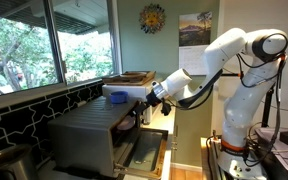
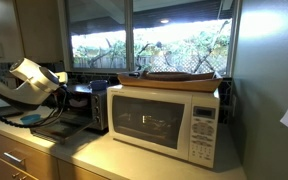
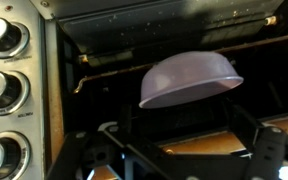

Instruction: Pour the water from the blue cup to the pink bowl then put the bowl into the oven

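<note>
Your gripper (image 3: pixel 184 128) is at the mouth of the oven (image 1: pixel 84 135), with the door (image 1: pixel 144 152) dropped open. In the wrist view your jaws are spread wide, the fingers (image 3: pixel 106 150) sit low at either side, and there is nothing between them. The bowl (image 3: pixel 189 78) is inside the oven cavity, ahead of the fingers and clear of both. It shows rim-down in that view. The knobs (image 3: pixel 4 35) run down the frame's left edge. In an exterior view a microwave (image 2: pixel 169 122) stands just beside the oven.
</note>
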`<state>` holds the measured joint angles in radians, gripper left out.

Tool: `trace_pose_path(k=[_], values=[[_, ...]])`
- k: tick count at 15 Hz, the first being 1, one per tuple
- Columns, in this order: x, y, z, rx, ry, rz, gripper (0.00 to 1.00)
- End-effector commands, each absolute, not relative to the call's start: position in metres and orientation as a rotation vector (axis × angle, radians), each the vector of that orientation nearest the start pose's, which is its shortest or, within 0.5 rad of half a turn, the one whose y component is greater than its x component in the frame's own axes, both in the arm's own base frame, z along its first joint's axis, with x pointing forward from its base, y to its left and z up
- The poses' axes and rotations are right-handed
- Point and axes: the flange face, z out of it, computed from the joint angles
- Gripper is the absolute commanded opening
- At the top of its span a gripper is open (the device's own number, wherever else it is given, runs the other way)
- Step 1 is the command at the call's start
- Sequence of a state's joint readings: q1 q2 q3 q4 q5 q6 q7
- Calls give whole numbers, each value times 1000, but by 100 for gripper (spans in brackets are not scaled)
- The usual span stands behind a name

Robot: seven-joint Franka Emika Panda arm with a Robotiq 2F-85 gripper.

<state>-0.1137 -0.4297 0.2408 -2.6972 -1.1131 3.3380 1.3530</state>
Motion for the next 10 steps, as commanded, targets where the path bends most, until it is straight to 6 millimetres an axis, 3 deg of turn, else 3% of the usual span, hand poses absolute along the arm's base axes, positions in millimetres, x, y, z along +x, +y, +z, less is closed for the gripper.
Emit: trace_pose_path(k=[1, 3, 7, 10], values=[[361, 141, 421, -2604, -109, -1241, 100], [363, 144, 417, -2614, -165, -1209, 100], [358, 133, 445, -2548, -173, -1301, 100], [350, 133, 441, -2540, -204, -1284, 100]])
